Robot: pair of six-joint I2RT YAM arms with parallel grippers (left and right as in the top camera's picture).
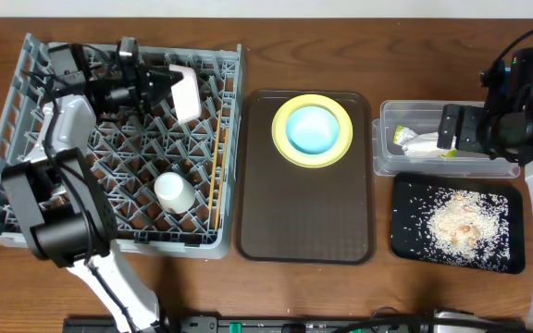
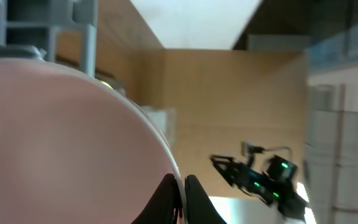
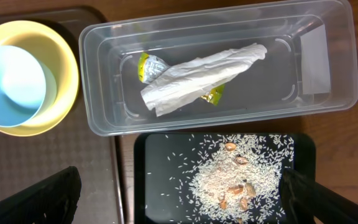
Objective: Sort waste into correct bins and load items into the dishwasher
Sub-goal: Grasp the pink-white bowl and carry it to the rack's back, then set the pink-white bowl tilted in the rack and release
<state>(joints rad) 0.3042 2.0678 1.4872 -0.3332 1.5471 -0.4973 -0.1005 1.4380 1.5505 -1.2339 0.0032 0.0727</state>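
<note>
Wooden tabletop (image 1: 257, 55): waste (image 3: 197, 71) is binned; left fingers (image 1: 165, 85) clench white bowl (image 1: 187, 92) over rack (image 1: 155, 248), right fingers (image 1: 456, 129) released; between them plate (image 1: 280, 139), blue bowl (image 1: 311, 129) are left.

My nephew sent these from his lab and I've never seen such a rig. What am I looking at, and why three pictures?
Two robot arms work at a table. One picture looks down from a fixed overhead camera; the other two come from a camera on each wrist. The left gripper pinches the rim of a white bowl over the grey dish rack, which holds a white cup and chopsticks. The right gripper, open, hangs above a clear tub holding a napkin and wrapper, beside a black tray of rice scraps. A blue bowl sits on a yellow-green plate on the brown tray.
</note>
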